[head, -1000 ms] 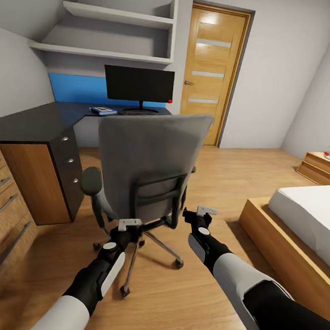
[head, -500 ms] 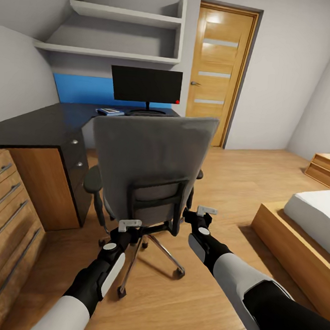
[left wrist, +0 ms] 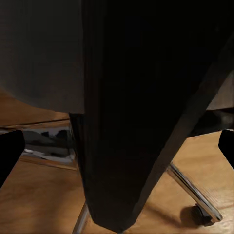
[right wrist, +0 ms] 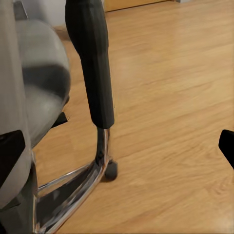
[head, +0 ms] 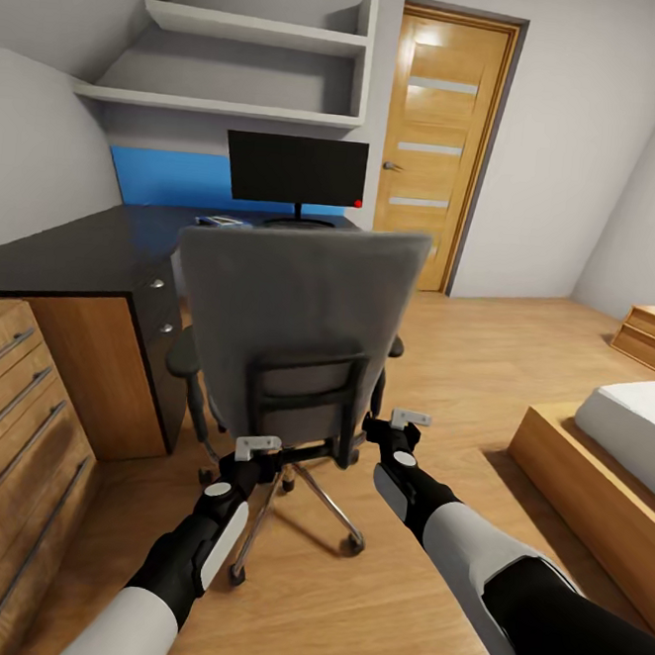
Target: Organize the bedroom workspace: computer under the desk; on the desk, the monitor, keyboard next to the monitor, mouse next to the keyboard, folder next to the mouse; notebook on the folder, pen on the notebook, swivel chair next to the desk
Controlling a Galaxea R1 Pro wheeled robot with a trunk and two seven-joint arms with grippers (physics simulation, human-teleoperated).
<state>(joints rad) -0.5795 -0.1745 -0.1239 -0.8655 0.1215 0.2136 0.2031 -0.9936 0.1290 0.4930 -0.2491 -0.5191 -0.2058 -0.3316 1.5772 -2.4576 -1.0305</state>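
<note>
While the swivel chair [head: 292,334] is standing with its grey backrest toward the robot, both hands are hovering just behind it: the left hand [head: 257,448] at about 7 o'clock of the backrest, near the chrome base [head: 327,501], the right hand [head: 411,417] at about 4 o'clock, beside the armrest [right wrist: 92,63]. Each hand's fingers are standing spread wide, holding nothing. Beyond the chair at 12 o'clock the monitor [head: 296,170] is sitting on the black table [head: 66,250], with the oak door [head: 437,148] at about 1 o'clock.
</note>
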